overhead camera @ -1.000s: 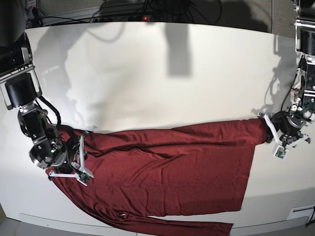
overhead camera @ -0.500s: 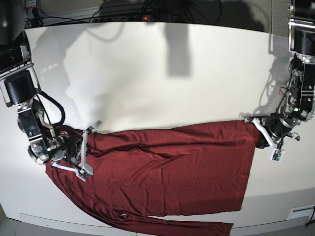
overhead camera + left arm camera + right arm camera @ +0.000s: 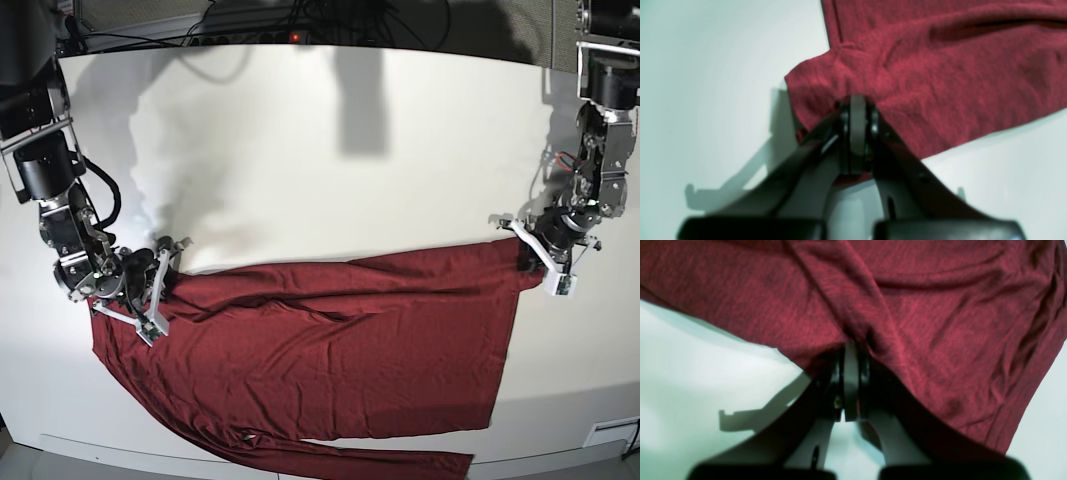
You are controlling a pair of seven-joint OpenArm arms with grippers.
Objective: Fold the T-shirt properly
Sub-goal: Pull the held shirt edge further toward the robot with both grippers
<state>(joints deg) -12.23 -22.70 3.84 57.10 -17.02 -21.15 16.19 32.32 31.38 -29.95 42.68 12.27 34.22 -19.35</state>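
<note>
One T-shirt (image 3: 340, 350), dark red, long-sleeved and lightly wrinkled, lay spread across the near part of the white desk (image 3: 330, 160), one sleeve trailing along the desk's front edge. At the T-shirt's corner on the base view's right, the left gripper (image 3: 532, 255) had its fingers (image 3: 857, 130) pressed together on a bunched fold of the fabric's edge, the cloth rising to them off the desk. At the T-shirt's opposite end, on that view's left, the right gripper (image 3: 152, 290) had its fingers (image 3: 850, 380) likewise clamped on a gathered ridge of fabric.
</note>
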